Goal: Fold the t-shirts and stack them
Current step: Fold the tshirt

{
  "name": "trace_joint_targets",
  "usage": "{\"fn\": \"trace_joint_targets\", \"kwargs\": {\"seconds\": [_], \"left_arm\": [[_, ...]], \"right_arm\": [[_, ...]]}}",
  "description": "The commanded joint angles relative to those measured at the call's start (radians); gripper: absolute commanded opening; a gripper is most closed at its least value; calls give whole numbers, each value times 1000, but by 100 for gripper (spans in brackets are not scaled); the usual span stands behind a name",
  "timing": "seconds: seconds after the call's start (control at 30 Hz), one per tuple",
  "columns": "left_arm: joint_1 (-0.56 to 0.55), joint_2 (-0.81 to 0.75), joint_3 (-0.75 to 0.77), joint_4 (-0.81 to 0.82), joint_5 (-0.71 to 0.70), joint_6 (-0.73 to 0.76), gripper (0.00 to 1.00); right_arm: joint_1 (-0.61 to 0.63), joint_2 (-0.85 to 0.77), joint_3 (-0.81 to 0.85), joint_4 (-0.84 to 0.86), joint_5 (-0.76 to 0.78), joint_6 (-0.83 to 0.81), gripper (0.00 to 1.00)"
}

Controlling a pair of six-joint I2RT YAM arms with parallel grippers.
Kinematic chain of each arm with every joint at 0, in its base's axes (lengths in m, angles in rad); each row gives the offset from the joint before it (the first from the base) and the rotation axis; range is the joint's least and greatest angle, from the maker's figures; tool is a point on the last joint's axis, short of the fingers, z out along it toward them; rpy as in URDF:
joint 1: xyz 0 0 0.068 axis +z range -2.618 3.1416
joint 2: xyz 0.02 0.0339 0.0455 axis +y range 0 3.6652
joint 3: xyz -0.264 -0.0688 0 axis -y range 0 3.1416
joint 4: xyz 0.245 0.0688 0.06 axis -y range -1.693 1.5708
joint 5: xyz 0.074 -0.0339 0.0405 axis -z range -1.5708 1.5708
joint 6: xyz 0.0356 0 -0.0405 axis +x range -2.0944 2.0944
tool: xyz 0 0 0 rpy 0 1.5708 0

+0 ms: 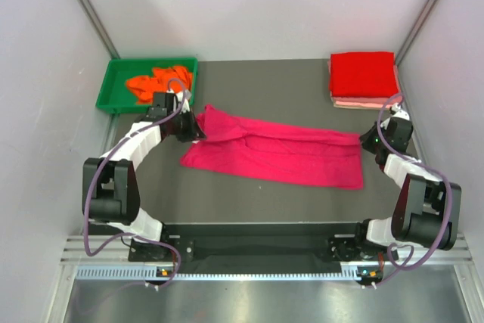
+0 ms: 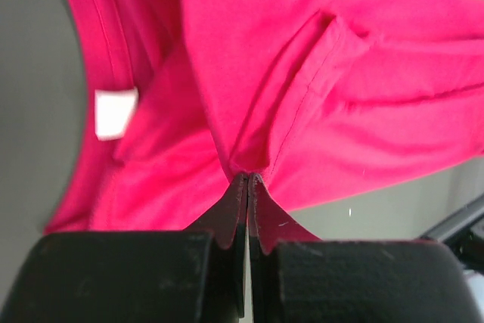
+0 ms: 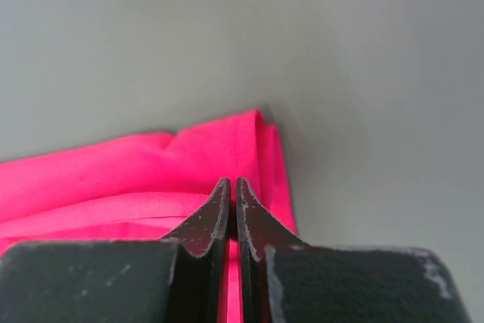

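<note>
Grey tabletop [image 1: 265, 81], white walls [image 1: 249, 5]. Left end effector [image 2: 248, 178] pinching magenta shirt [image 1: 280, 156] at its left end. Right end effector [image 3: 232, 181] pressed together over its right end, grip unclear. Shirt spread mid-tabletop. Far right, red shirt [image 1: 363, 73] folded on pink shirt [image 1: 367, 101]; far left, orange shirt [image 1: 155, 81] in tray [image 1: 113, 73].

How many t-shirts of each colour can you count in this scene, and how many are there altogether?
magenta-pink shirt: 1, spread out
red shirt: 1, folded, top of the stack
pale pink shirt: 1, folded, under the red one
orange shirt: 1 as far as the crumpled heap shows, in the green tray
Total: 4
</note>
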Motion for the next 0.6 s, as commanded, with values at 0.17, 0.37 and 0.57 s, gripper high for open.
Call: {"fn": "trace_joint_targets", "kwargs": {"seconds": [0.17,0.37,0.57], "left_arm": [[0,-67,-57,-9,-4,-3,0],[0,-81,-9,-34,-13,-29,0],[-1,-136,-78,-53,-48,-41,0]], "right_arm": [[-16,-11,-8,-37,32,-7,0],[-16,-37,12,-86,41,0,0],[-16,-62,-42,-108,46,59,0]]}}
